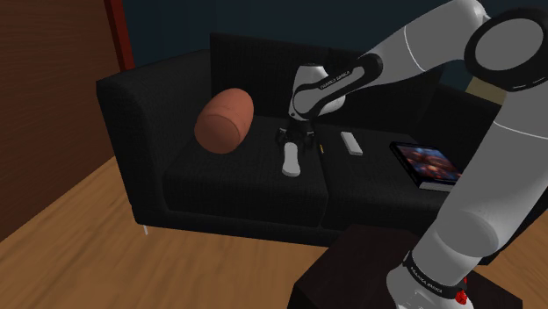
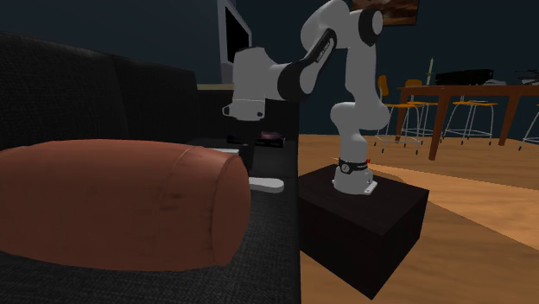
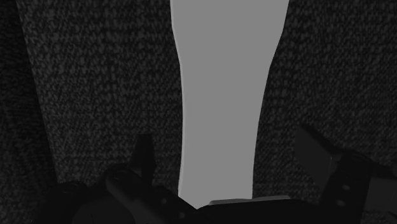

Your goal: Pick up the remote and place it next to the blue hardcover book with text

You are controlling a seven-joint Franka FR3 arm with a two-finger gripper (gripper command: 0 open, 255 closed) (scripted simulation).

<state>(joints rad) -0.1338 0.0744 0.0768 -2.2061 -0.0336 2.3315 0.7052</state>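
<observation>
A long light-grey remote [image 1: 291,160] lies on the seat of the black sofa [image 1: 219,189], to the right of a reddish-brown bolster cushion [image 1: 225,121] in the shoulder view. My gripper [image 1: 294,138] is down over the remote's far end. In the wrist view the gripper [image 3: 222,133] is open. The remote [image 3: 219,95] runs between the fingers [image 3: 144,154] with a gap on each side. A dark book [image 1: 428,163] with a bluish and orange cover lies on the seat toward the shoulder view's right. The remote's end [image 2: 266,184] pokes out past the bolster.
A smaller light bar-shaped object [image 1: 351,142] and a thin yellowish stick [image 1: 320,146] lie between remote and book. The dark stand [image 2: 363,216] sits close against the sofa front. A wooden table [image 2: 466,91] with chairs stands far off on the wood floor.
</observation>
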